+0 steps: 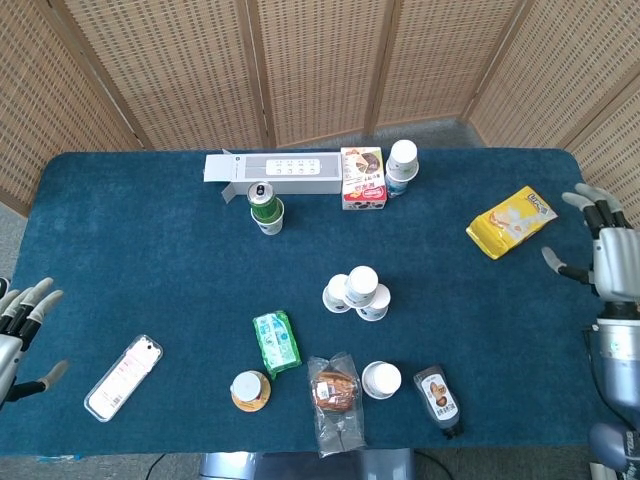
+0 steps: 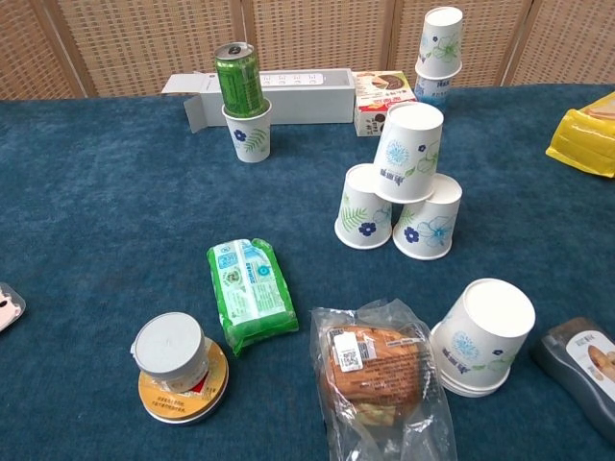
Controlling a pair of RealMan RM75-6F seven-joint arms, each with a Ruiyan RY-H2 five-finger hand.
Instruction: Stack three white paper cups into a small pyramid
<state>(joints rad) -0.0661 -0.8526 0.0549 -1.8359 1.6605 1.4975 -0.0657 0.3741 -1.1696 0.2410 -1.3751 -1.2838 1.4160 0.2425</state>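
Pyramid of three cups (image 2: 402,187) stacked at frame centre, untouched.
Right hand (image 1: 606,252) at right edge and left hand (image 1: 20,325) at left edge are spread wide, nothing held.

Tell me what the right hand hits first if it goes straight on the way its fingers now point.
Probably nothing on the table. In the head view the right hand hangs at the table's right edge, fingers toward the far side; the yellow snack bag lies off that line. Depth is unclear.
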